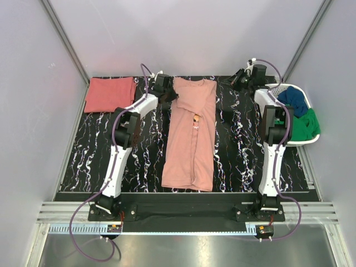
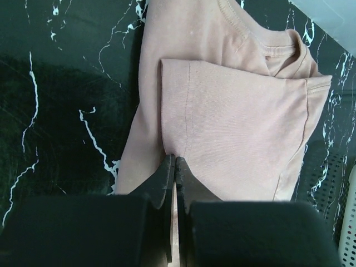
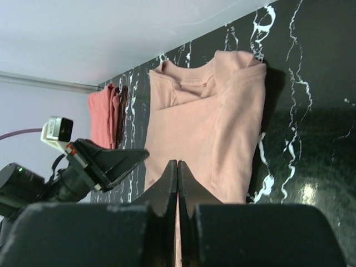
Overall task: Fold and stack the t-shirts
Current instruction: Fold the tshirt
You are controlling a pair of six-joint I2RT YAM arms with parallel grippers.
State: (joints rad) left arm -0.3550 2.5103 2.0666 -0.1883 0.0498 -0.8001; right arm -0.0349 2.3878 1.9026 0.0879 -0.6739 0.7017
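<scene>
The pale salmon-pink t-shirt (image 1: 189,139) lies flat mid-table, folded into a long strip with sleeves tucked in and a small orange tag (image 1: 197,117) showing. At the back left lies the coral-red t-shirt (image 1: 109,93), folded square. My left gripper (image 1: 168,94) is shut at the pink shirt's upper left edge. In the left wrist view its tips (image 2: 174,158) meet at the corner of the folded-in sleeve (image 2: 239,128); I cannot see cloth pinched between them. My right gripper (image 1: 238,79) is shut and empty at the back right, off the shirt (image 3: 206,128).
A white basket (image 1: 311,139) stands at the table's right edge with a blue cloth (image 1: 293,100) and a green cloth (image 1: 305,125) in it. Grey walls close in the back and both sides. The left arm's wrist camera (image 3: 58,129) shows in the right wrist view.
</scene>
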